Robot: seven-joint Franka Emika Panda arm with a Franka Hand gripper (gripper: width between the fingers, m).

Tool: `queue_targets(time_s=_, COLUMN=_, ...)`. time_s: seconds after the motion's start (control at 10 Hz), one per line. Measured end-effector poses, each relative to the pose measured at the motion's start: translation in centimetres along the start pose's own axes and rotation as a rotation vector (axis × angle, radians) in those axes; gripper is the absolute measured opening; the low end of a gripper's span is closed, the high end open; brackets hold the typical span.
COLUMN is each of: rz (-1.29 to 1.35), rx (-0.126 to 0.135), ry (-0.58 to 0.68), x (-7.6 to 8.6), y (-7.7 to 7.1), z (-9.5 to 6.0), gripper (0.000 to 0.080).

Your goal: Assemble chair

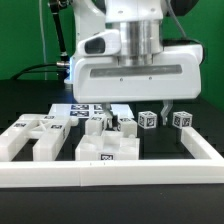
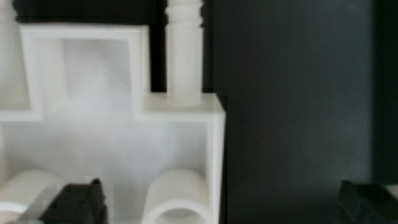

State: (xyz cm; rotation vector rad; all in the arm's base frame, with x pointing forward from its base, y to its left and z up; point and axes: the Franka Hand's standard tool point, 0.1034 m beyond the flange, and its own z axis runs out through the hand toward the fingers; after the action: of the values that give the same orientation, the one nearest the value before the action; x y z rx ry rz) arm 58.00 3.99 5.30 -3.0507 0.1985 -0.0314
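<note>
Along the near edge of the black table (image 1: 160, 142) the long white border rail (image 1: 110, 172) is lying. It turns up the edge on the exterior view's right, likely to keep loose parts from sliding off.

Just behind the rail, toward the near corner on the exterior view's left, a blocky chair piece (image 1: 30, 138) is resting flat. Near the middle of that edge a tagged chair panel (image 1: 105, 148) is lying with its tag facing the exterior camera, probably so the camera can read it.

Farther back, toward the middle of the table, two small cubes (image 1: 148, 118) (image 1: 181, 119) are sitting apart from each other, tags facing outward.

Above the chair parts the gripper (image 1: 143, 108) is hanging with its fingers pointing straight down, which looks like an approach for a top-down pick.

In the wrist view the dark fingertips (image 2: 71, 203) are standing wide apart and holding nothing. Between them are showing the edge of a framed white chair part (image 2: 107, 130), one of its round pegs (image 2: 178, 200) and bare table. A slim white rod (image 2: 178, 40) is lying beyond the frame.

Whether this part is the tagged panel cannot be told for sure. The wide spread is probably meant to straddle the part's edge before closing, so I judge the arm is lining up a grasp and nothing is joined yet.
</note>
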Motion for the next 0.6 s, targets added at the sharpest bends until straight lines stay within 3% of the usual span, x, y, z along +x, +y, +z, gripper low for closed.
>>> queue_targets(time_s=0.1, rz=-0.046, rx=0.001, ry=-0.003, x=0.44, y=-0.03, z=0.71, gripper=0.0649)
queue_targets(time_s=0.6, rz=-0.043, rx=0.000, ry=-0.009, x=0.34, y=-0.04, z=1.26, gripper=0.0649)
